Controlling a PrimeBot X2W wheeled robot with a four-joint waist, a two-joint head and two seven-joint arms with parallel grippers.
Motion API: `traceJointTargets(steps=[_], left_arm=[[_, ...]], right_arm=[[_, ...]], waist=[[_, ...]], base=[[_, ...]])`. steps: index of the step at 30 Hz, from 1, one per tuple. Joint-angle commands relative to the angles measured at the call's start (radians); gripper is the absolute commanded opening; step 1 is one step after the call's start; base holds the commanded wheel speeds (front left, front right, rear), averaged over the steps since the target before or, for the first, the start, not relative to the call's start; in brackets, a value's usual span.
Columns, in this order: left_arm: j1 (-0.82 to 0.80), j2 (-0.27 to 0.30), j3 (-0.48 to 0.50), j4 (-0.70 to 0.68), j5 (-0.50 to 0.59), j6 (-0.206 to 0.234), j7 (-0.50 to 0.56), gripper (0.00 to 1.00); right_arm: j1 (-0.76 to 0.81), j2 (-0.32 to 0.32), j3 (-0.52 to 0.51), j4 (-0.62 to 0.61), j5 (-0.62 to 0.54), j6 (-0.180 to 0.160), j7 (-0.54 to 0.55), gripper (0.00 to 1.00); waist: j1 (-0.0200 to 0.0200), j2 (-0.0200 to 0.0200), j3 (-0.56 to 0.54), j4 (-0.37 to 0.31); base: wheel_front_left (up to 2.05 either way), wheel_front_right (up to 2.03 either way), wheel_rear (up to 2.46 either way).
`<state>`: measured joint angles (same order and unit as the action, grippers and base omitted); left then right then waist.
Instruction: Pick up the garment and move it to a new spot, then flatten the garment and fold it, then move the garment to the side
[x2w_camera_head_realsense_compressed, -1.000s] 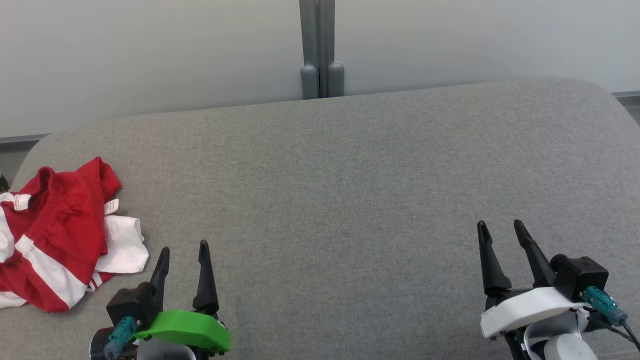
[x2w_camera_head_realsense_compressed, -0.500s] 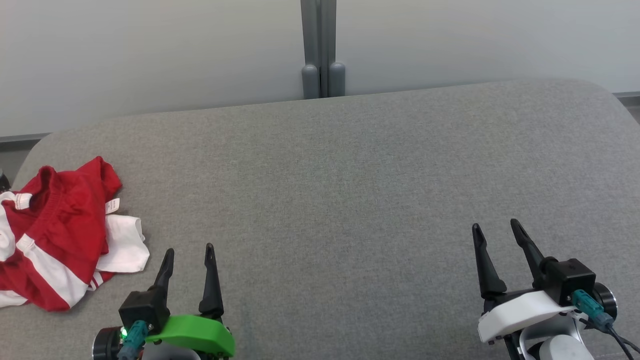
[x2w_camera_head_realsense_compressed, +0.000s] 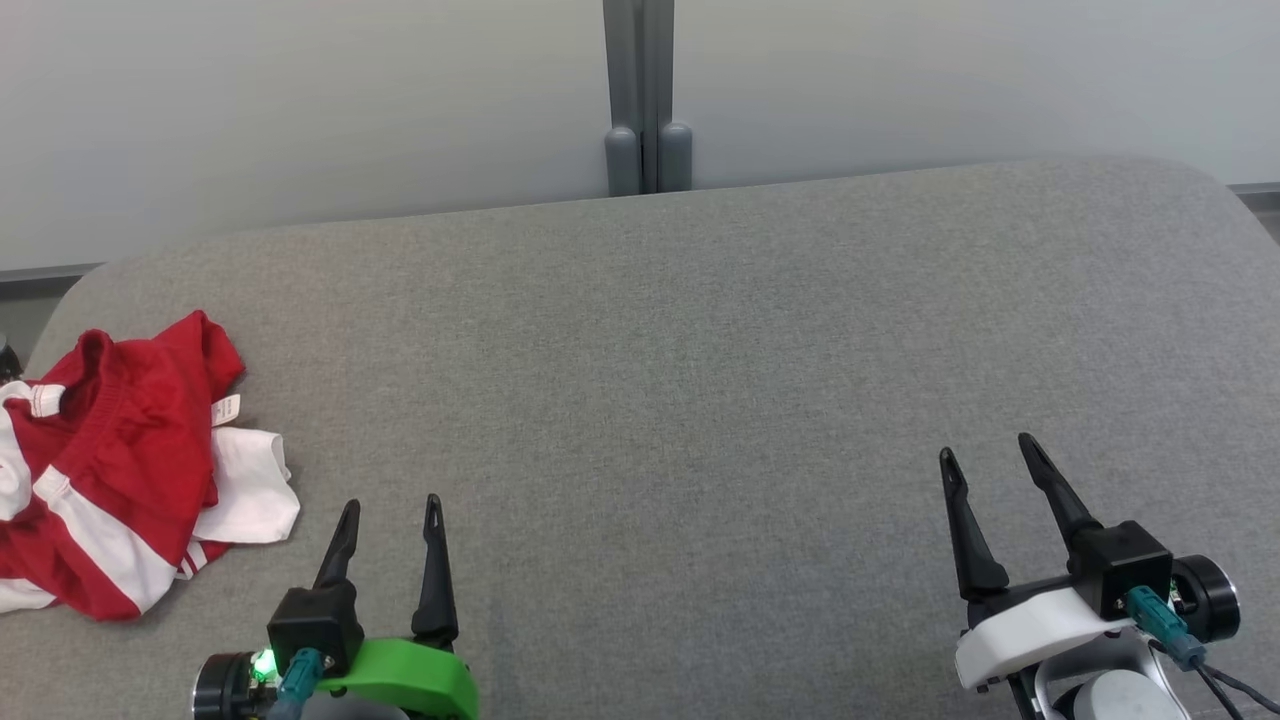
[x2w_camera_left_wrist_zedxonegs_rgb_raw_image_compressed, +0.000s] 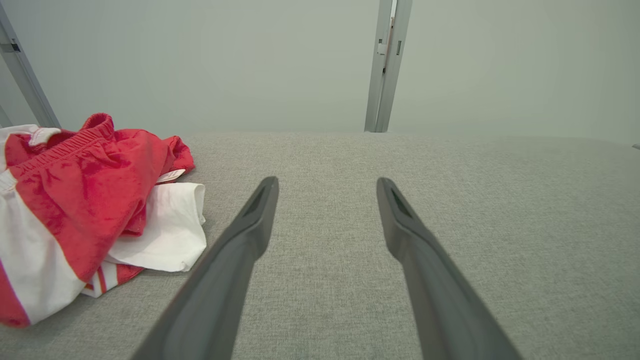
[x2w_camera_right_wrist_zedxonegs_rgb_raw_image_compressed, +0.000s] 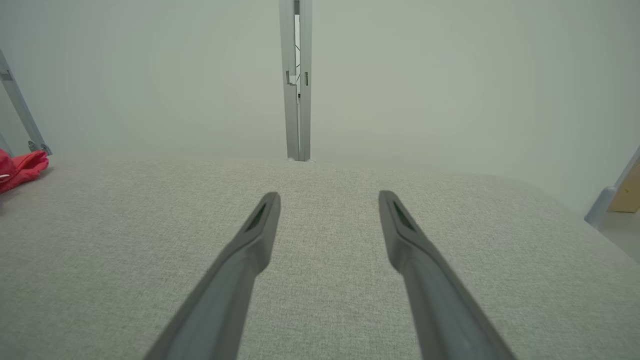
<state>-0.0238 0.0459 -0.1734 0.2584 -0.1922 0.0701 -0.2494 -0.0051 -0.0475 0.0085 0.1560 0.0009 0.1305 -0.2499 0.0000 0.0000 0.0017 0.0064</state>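
1. Left gripper (x2w_camera_head_realsense_compressed: 391, 503), green-housed, nearest at lower left. The jaws stand wide apart with nothing between them, and the fingers point away over bare cloth. It sits just right of the garment without touching it.

2. Right gripper (x2w_camera_head_realsense_compressed: 985, 448), white-housed, nearest at lower right. It is likewise spread and empty, well apart from the garment.

3. Garment (x2w_camera_head_realsense_compressed: 120, 460), red with white bands. It lies crumpled at the left end of the padded surface, with a white lobe and a small label on the side facing the left gripper. A ribbed red band forms its far ridge. It runs off the head view's left edge, so its full extent cannot be told; possibly shorts.

4. Padded surface (x2w_camera_head_realsense_compressed: 700, 350), grey woven. Its middle and right lie bare.

5. Grey post (x2w_camera_head_realsense_compressed: 640, 100), upright against the pale wall (x2w_camera_head_realsense_compressed: 300, 100) behind the far edge.

Step in hand, judged: the first pickup, not yet begun.
- The left arm is the natural one, turning leftward.
- Come down over a raised fold, either the white lobe or the red bulk beside it, rather than a flat margin, so the fingertips close on cloth and not upholstery.
- Take several layers and lift clear before carrying toward the bare middle.
- Hold the right arm back until flattening.
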Motion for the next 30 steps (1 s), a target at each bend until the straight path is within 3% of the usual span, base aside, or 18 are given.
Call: traceJointTargets(steps=[1,25,30], left_arm=[[0.006,0.007,-0.004,0.000,0.016,0.005,-0.011,1.00],[-0.002,0.008,-0.005,0.018,0.034,0.009,-0.017,1.00],[-0.011,0.007,-0.012,0.015,0.030,0.011,-0.017,1.00]], right_arm=[[0.009,-0.005,-0.001,-0.006,-0.020,0.000,-0.010,1.00],[0.011,-0.005,-0.004,-0.006,-0.034,0.000,-0.017,1.00],[0.021,-0.004,-0.008,-0.011,-0.042,0.000,-0.017,1.00]], waist=[[0.0000,0.0000,0.000,0.000],[0.0000,0.0000,0.006,0.004],[0.0000,0.0000,0.007,0.042]], base=[[0.00,0.00,0.00],[0.00,0.00,0.00],[0.00,0.00,0.00]])
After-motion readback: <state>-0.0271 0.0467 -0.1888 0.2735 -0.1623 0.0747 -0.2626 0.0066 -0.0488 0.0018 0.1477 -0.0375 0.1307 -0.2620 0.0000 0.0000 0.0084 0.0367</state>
